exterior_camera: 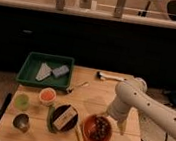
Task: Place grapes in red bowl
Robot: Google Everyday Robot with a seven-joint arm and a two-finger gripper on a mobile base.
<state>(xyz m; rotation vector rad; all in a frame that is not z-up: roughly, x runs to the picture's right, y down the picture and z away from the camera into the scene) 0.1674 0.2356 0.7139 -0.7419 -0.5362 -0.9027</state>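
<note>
Sitting far left: green tray (pixel 46 70) on the counter (pixel 92 93).
Black dish (pixel 65 118): just left of the red bowl (pixel 87 133).
Grapes (pixel 100 128): lying inside red bowl.
Hand (pixel 114 121): above bowl's right rim; gripper open.

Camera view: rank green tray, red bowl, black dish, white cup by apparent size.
1. green tray
2-3. red bowl and black dish: they look about alike, so not ranked
4. white cup
The gripper hangs beside the red bowl's right rim; the grapes lie inside it.
</note>
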